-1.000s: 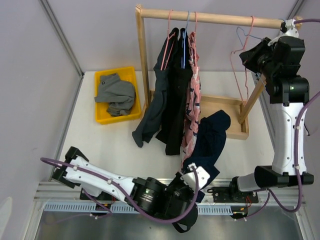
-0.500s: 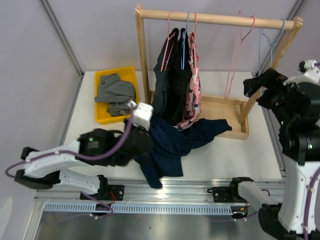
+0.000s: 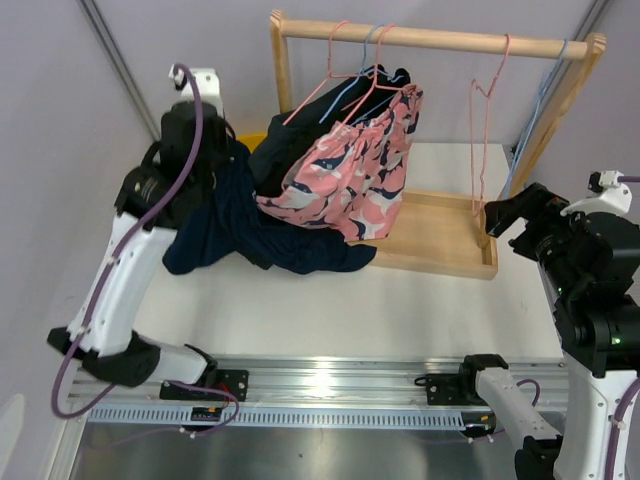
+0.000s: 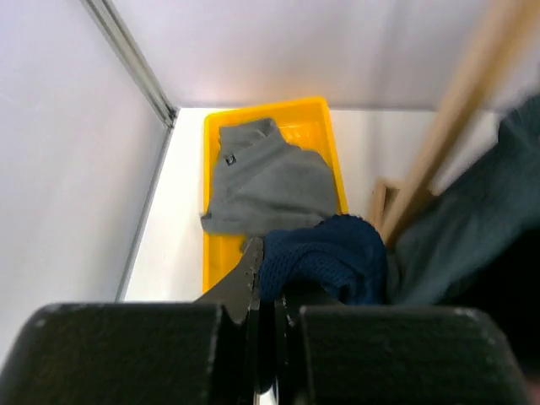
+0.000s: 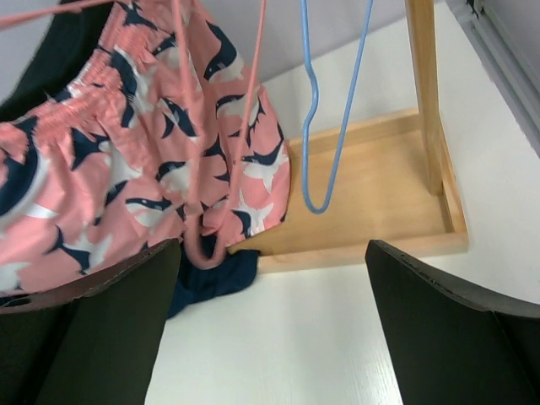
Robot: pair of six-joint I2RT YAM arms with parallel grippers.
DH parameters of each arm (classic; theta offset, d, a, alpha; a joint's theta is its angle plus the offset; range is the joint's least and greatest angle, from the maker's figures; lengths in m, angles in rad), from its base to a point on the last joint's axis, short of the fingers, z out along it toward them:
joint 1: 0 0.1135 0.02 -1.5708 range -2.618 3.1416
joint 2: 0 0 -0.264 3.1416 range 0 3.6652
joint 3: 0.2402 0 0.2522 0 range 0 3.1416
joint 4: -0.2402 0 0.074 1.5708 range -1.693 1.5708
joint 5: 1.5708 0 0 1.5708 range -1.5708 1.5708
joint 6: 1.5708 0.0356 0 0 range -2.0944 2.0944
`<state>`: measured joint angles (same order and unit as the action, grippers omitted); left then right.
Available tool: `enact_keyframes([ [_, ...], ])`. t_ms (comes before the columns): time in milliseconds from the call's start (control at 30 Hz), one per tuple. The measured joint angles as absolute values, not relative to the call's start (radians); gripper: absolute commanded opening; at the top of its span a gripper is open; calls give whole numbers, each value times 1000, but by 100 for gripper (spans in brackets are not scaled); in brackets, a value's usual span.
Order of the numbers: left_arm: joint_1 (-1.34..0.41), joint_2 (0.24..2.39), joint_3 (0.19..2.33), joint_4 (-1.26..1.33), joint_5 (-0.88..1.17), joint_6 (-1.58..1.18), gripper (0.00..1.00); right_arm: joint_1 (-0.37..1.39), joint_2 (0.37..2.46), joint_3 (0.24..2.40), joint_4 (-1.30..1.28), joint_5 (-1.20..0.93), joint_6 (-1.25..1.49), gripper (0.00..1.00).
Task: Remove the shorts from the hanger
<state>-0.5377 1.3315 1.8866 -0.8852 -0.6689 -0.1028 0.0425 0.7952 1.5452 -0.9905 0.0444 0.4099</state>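
Furthest left of the wooden rack, a yellow bin sits on the table with the grey shorts crumpled inside it. Above the bin, the left gripper has its fingers pressed together on a fold of the navy shorts. That pair hangs from the raised arm beside the rack's left post, and its lower part trails on the table in front of the rack's base. Just inside the left post, dark shorts are bunched on hangers; how many pairs they make is unclear. Next to them, the pink patterned shorts hang from the rail, tilted out leftward on a slanted hanger, over the navy fabric. Toward the rack's right post, 1 bare pink hanger and 1 bare blue hanger hang from the rail. Right of the rack's base, the right gripper hovers high with its fingers spread wide, holding nothing.
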Motion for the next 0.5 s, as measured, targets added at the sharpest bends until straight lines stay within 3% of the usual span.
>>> enact_keyframes([
  [267, -277, 1663, 2363, -949, -576, -97, 0, 43, 756, 1468, -1000, 37, 410, 99],
  [500, -169, 1727, 2500, -893, -577, -101, 0, 43, 722, 1357, -965, 9, 412, 99],
])
